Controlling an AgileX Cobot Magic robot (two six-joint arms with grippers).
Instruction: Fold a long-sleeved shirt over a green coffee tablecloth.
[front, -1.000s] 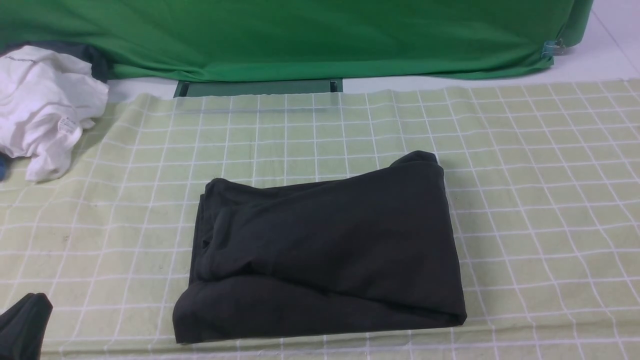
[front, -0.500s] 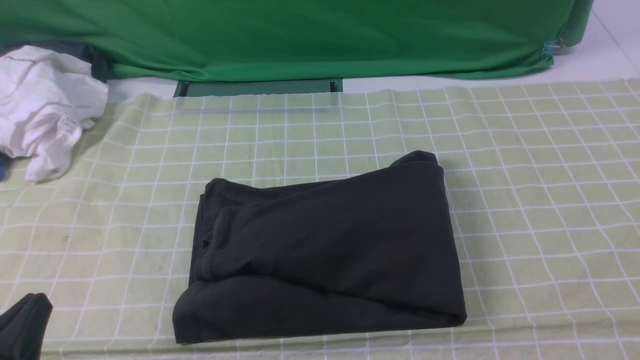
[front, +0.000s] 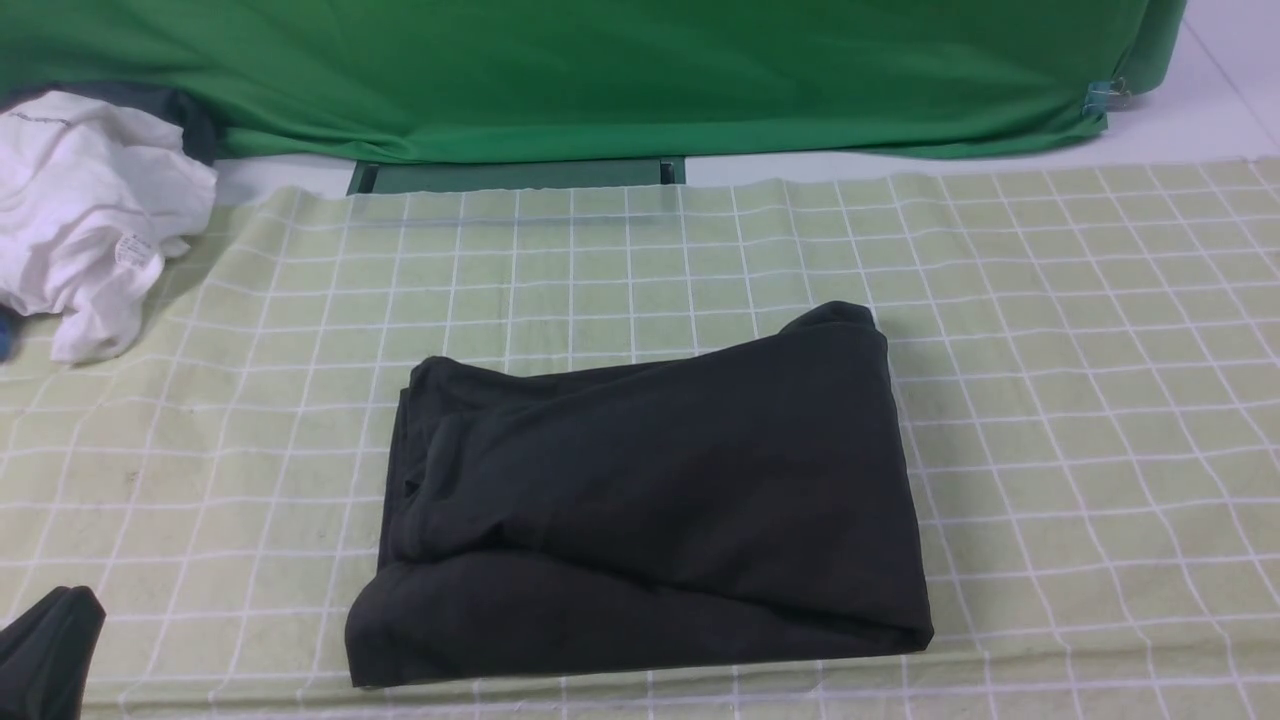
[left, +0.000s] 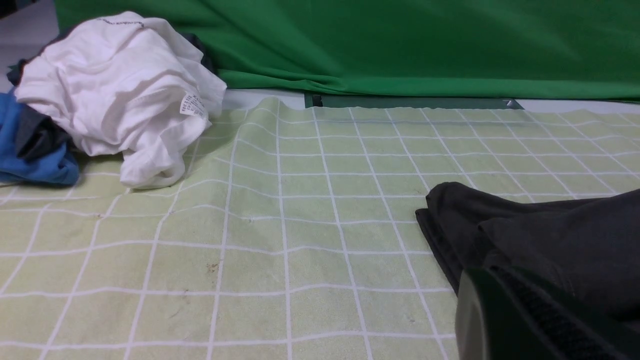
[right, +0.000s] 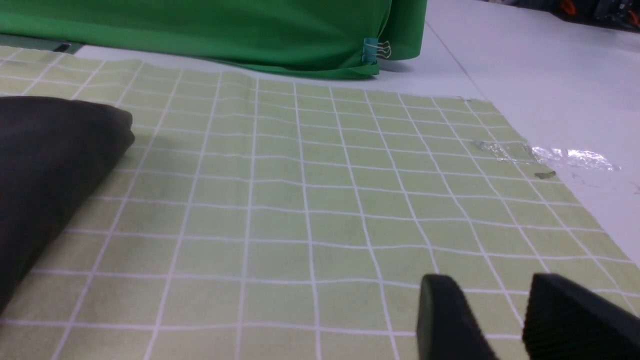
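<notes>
Fingers on the left gripper (left: 492, 282) closed on nothing, right gripper's (right: 492, 305) part open and empty; dark shirt (front: 680, 480) bunched mid-cloth, toward the near side.
Looks light, soft and floppy, so I'd guess it drags easily over the green tablecloth (front: 1080, 400) but slumps if lifted from one spot. I'd pinch the near left and near right corners, getting all the layers. Can't tell if that dark green thing (front: 520, 177) at the far edge is a container, or holds anything.
</notes>
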